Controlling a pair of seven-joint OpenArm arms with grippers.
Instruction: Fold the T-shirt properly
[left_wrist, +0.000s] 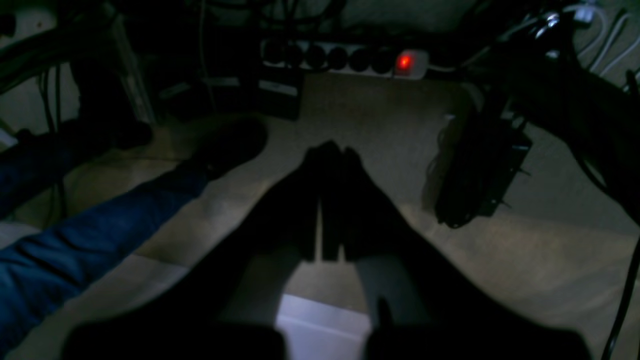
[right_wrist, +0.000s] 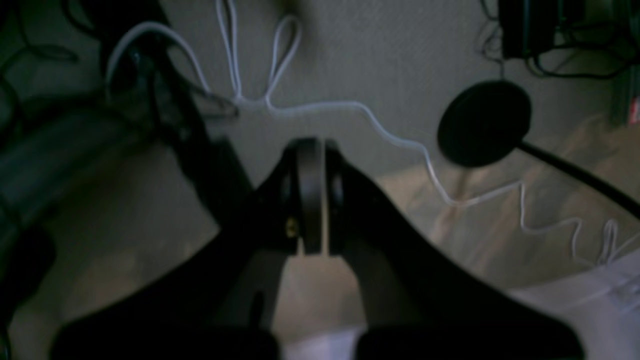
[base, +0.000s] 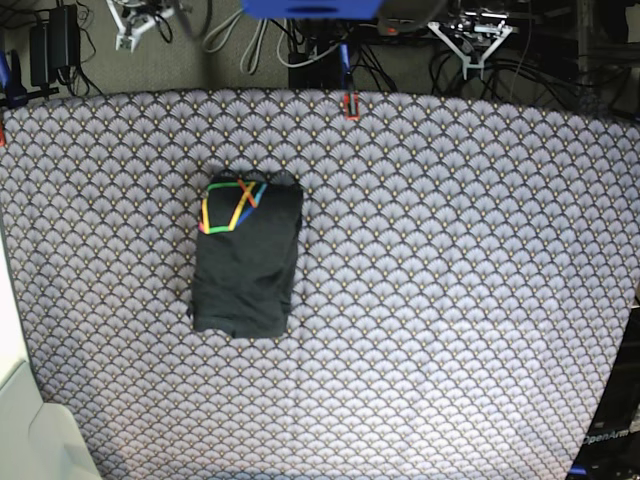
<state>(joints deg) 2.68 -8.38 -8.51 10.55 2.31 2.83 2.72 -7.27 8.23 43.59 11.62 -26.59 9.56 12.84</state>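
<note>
While both arms hang off the tabletop, the T-shirt (base: 246, 256) lies folded on the cloth (base: 450, 250).

Left wrist view: the left hand (left_wrist: 330, 150) has its fingers pressed together, holding nothing, over a floor with a power strip (left_wrist: 345, 57) and a jeans-clad leg (left_wrist: 95, 235). Right wrist view: the right hand (right_wrist: 311, 145) is likewise pressed together and empty, above a white cable (right_wrist: 390, 135). Base view: the T-shirt is a compact rectangle left of centre on the tabletop, its coloured graphic (base: 232, 204) facing up at the far end.
</note>
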